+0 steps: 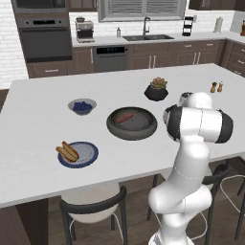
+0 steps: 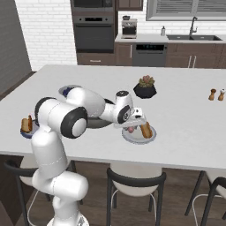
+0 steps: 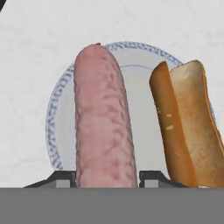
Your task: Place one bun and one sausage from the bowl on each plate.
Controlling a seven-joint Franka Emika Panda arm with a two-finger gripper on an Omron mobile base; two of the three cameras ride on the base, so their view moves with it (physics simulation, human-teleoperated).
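My claw (image 2: 134, 125) pinches a sausage (image 3: 104, 120) over the light grey plate (image 3: 59, 118). A bun (image 3: 188, 127) lies on that plate, beside the sausage.

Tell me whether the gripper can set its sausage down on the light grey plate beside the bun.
Probably yes. The gripper holds the sausage right above the light grey plate, and the bun lies to one side, leaving bare plate under the sausage.

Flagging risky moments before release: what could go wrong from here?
The sausage, clamped between the jaws over the light grey plate, may roll off its rim when released. It hangs close beside the bun and could knock it aside. Another sausage lies in the bowl.
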